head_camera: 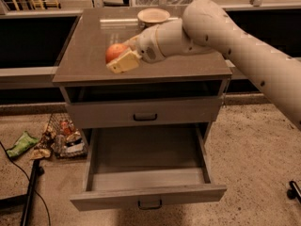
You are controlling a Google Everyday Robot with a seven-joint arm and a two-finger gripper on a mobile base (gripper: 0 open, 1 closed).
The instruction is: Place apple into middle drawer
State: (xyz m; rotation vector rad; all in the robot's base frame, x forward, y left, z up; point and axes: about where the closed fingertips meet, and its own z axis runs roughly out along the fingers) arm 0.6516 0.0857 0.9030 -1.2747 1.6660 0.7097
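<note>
The orange-red apple (114, 52) is over the left part of the cabinet top (84, 55). My gripper (123, 54) reaches in from the right and is closed around the apple. One pale yellow finger (123, 62) lies against its front and the other sits behind it. The apple is lifted off the top. The middle drawer (146, 192) is pulled fully open below, and its grey inside holds nothing. Its dark handle (149, 204) faces me.
A pale bowl (153, 16) stands at the back of the cabinet top. The grey drawer above (143, 113) is shut. On the floor at the left are a wire basket of litter (63, 135), a green packet (21, 144) and a black pole with a cable (30, 192).
</note>
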